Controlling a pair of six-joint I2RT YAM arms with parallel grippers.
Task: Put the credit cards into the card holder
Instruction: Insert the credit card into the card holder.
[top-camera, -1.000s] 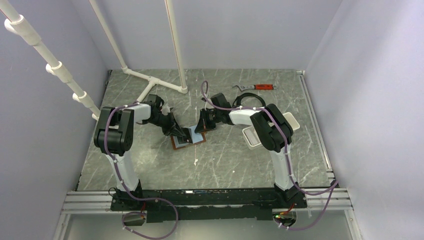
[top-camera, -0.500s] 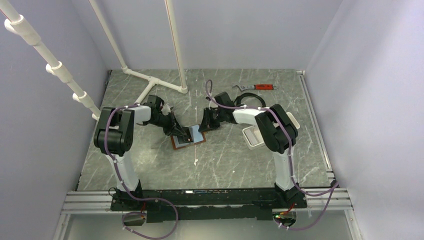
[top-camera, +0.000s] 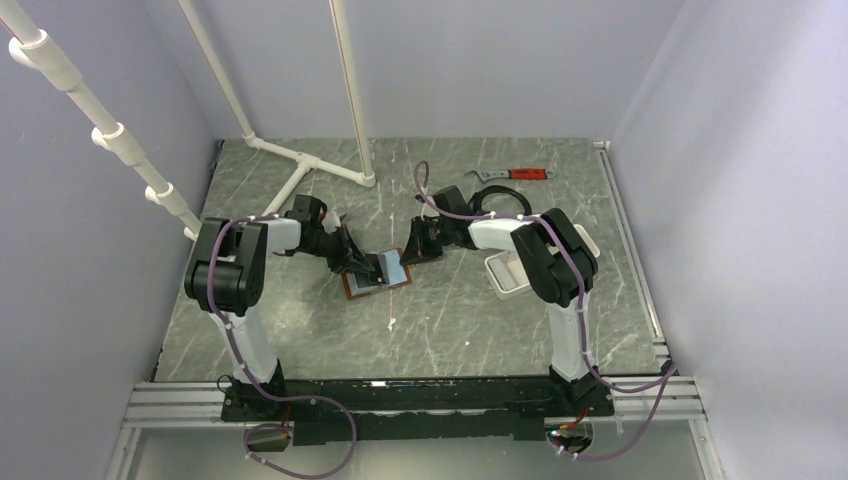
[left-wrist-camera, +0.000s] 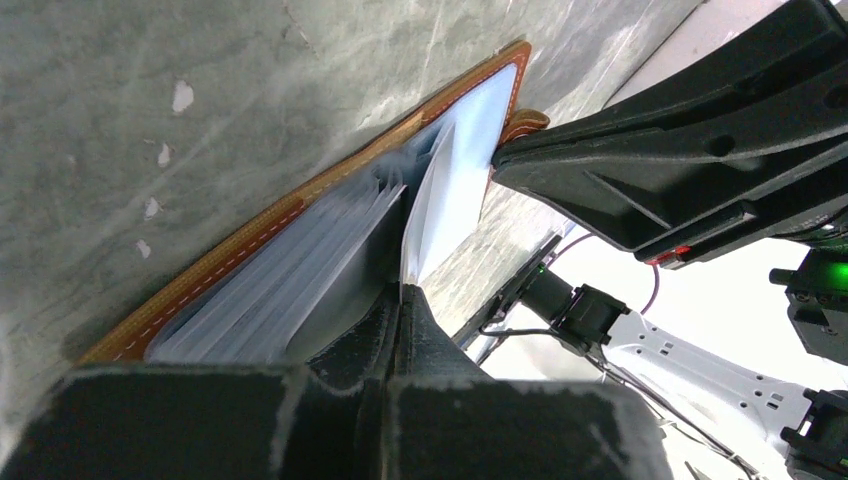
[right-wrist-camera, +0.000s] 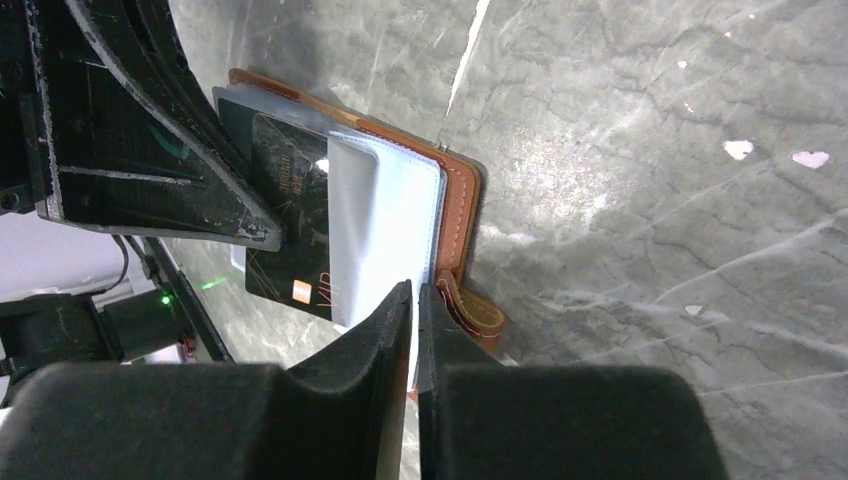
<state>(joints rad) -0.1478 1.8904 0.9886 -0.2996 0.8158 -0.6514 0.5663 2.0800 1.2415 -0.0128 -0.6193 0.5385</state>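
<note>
The brown card holder (top-camera: 372, 283) lies open on the marbled table, and both grippers meet over it. My left gripper (top-camera: 368, 263) is shut on a thin credit card. In the left wrist view the card (left-wrist-camera: 445, 200) looks pale and stands on edge above the clear sleeves (left-wrist-camera: 290, 270). In the right wrist view it is a dark card (right-wrist-camera: 285, 225) marked VIP, partly under a clear sleeve (right-wrist-camera: 385, 230). My right gripper (right-wrist-camera: 414, 300) is shut on that sleeve's edge, beside the holder's brown tab (right-wrist-camera: 478, 315). It also shows in the top view (top-camera: 407, 253).
A white tray (top-camera: 503, 279) sits under the right arm. A black ring (top-camera: 497, 198) and a red-handled tool (top-camera: 522, 174) lie at the back. White pipes (top-camera: 320, 166) stand at the back left.
Both grippers stay at the card holder. The right arm has drawn back a little to the right, and the left gripper has edged slightly right with the card.
</note>
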